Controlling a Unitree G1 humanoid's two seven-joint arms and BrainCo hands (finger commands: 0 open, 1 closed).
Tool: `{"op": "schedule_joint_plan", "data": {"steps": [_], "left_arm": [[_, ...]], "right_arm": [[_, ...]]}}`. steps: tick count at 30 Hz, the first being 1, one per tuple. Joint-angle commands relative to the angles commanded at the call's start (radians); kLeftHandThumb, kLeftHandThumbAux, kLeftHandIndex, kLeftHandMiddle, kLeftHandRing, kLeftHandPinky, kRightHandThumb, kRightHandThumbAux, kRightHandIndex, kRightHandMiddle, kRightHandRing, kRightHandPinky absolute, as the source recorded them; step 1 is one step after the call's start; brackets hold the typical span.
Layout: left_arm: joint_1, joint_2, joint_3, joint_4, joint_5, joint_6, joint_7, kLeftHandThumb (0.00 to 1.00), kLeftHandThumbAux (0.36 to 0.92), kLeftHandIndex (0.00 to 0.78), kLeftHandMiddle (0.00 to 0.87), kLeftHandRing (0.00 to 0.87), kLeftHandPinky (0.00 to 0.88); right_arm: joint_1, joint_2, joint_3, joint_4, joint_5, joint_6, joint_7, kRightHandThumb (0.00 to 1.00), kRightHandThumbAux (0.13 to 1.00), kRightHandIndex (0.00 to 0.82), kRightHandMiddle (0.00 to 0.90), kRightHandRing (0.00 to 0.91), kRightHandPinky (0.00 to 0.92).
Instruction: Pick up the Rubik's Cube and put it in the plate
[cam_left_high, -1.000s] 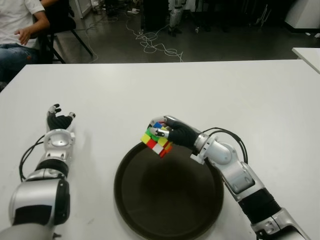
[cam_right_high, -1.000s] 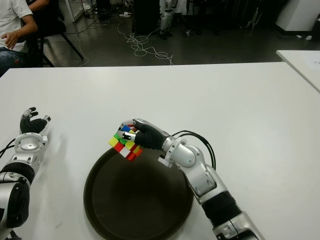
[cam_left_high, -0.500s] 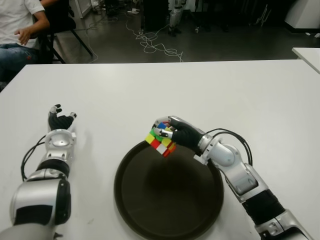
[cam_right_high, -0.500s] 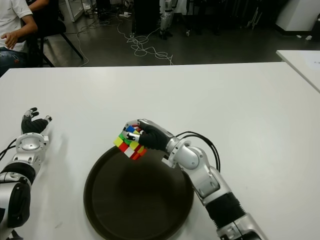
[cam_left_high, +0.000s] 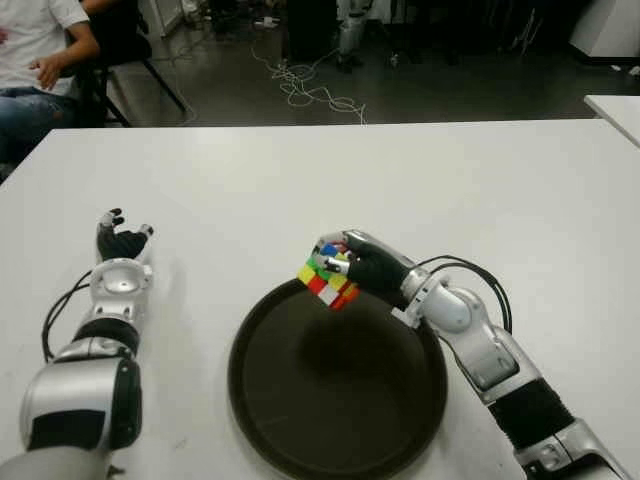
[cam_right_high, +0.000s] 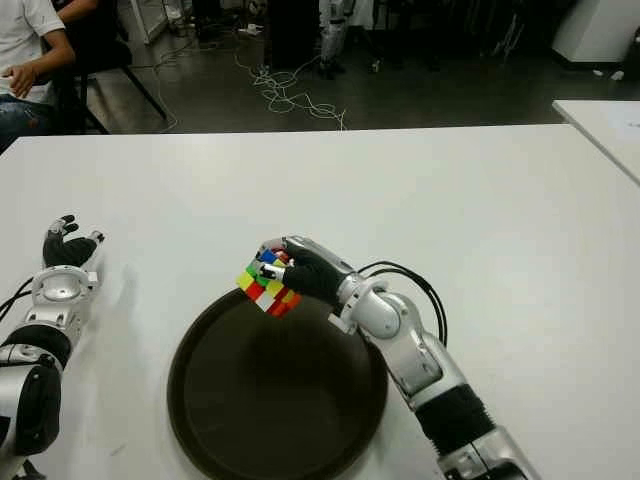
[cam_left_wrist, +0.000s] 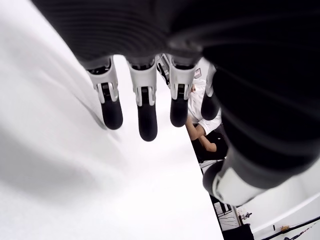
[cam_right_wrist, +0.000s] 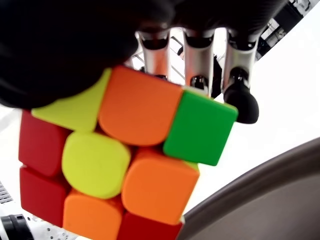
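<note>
Firstly, from the left eye view, the white table (cam_left_high: 480, 180) carries a dark round plate (cam_left_high: 300, 420) close to its near edge, about in the middle between the left and right edges. The right hand (cam_left_high: 368, 265) is above the far rim of the plate, and its fingers are closed around the Rubik's Cube (cam_left_high: 327, 275). The cube is in the air, tilted, directly over the far rim, with the inside of the plate open and bare below it. Wide bare surface lies between the plate and the far edge, and also toward the right edge. The left hand (cam_left_high: 121, 243) shows near the left edge of the table, well apart from the plate on its left side. Beyond the far left corner a person (cam_left_high: 40, 70) sits on a chair, and cables (cam_left_high: 310, 90) lie on the floor behind the far edge.

From the right eye view, the same scene appears, with a second table's corner (cam_right_high: 610, 130) past the right edge.

From the left wrist view, the left hand's fingers (cam_left_wrist: 142, 110) are stretched out, a little apart, holding nothing above the white surface.

From the right wrist view, the cube fills the palm, fingertips (cam_right_wrist: 242, 102) pressed on its far side, and the plate's rim (cam_right_wrist: 260, 190) is just below.
</note>
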Motion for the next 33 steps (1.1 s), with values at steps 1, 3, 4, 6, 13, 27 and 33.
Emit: {"op": "schedule_joint_plan", "data": {"steps": [1,3,4,6,13,27,33], "left_arm": [[0.000,0.000,0.001,0.000,-0.001,0.000,0.001,0.124,0.753,0.118,0.144,0.162,0.177],[0.000,-0.001,0.002,-0.001,-0.001,0.000,0.002,0.116,0.754,0.113,0.148,0.168,0.180],[0.000,-0.001,0.002,-0.001,0.000,0.000,0.004,0.113,0.754,0.109,0.151,0.170,0.183],[0.000,-0.001,0.000,-0.001,0.003,0.001,0.008,0.111,0.754,0.105,0.155,0.175,0.189],[0.000,0.000,-0.008,0.000,0.011,0.003,0.014,0.112,0.756,0.097,0.154,0.180,0.199],[-0.001,0.001,-0.007,0.001,0.009,0.009,0.018,0.120,0.751,0.085,0.136,0.156,0.165],[0.001,0.002,-0.006,0.002,0.008,0.003,0.017,0.123,0.748,0.085,0.134,0.150,0.160]], "right_arm": [[-0.002,0.000,-0.002,0.013,0.004,-0.013,-0.005,0.676,0.733,0.427,0.610,0.628,0.599],[-0.005,-0.001,-0.005,0.030,0.007,-0.029,-0.012,0.277,0.695,0.353,0.439,0.437,0.366],[-0.009,-0.005,-0.004,0.043,0.007,-0.043,-0.012,0.177,0.644,0.289,0.346,0.335,0.254],[-0.018,-0.018,0.000,0.060,0.007,-0.063,0.003,0.090,0.586,0.213,0.245,0.228,0.154],[-0.043,-0.050,0.006,0.082,0.085,-0.058,0.157,0.007,0.476,0.050,0.073,0.070,0.060],[-0.117,-0.057,-0.020,0.161,0.254,-0.005,0.398,0.000,0.479,0.000,0.028,0.006,0.000],[-0.145,-0.073,-0.025,0.238,0.239,-0.052,0.414,0.000,0.480,0.013,0.047,0.020,0.000]]}}
